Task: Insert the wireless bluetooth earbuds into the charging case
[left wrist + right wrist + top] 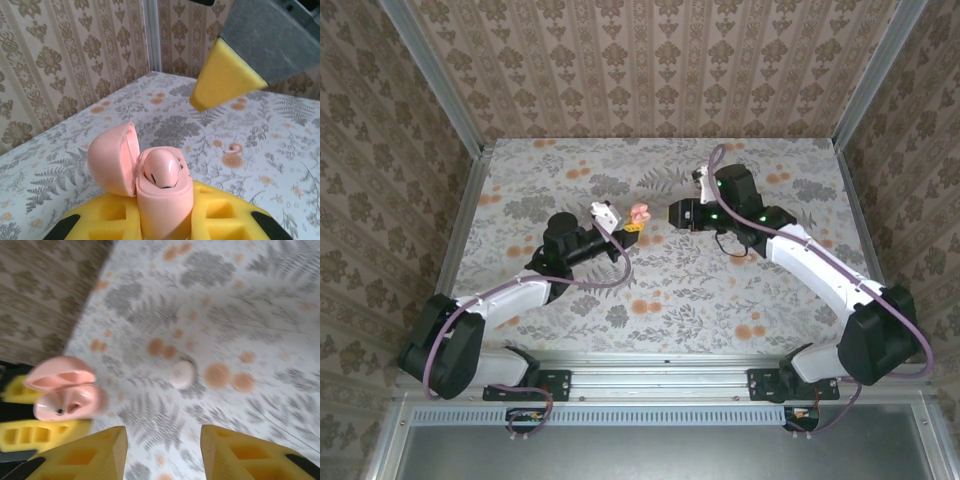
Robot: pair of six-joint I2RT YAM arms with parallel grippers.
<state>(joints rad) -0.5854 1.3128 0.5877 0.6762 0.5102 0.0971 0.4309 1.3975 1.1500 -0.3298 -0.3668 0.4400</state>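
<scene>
Ana: Where is the charging case [162, 197]?

Ben: The left end effector [631, 227] has it, clenched on the lower body between its yellow pads [220, 220]. The pink case stands upright above them. In the top view it sits close to the middle of the flowered surface [720, 290], a little toward 11 o'clock.

Ana: Is it open?

Ben: Yes. The lid [112, 160] is swung back on its hinge. In the left wrist view it hangs at 9 o'clock of the body, with its hollow side turned toward the body.

Ana: And the earbuds?

Ben: The seated earbud [161, 170] rests inside the case, its rounded pink back rising above the rim. Whether a second well beside it is filled, he cannot tell. The loose earbud [181, 374], pale and rounded, lies on the surface apart from the case. In the right wrist view it is at about 3 o'clock of the case, just beside a printed orange flower.

Ana: What about the right arm?

Ben: The right end effector [162, 452] is released. Its two yellow fingers [235, 452] stand well apart, with bare surface showing between them and the loose earbud at 12 o'clock of the gap. In the top view it faces the case from 3 o'clock, near but not touching.
</scene>
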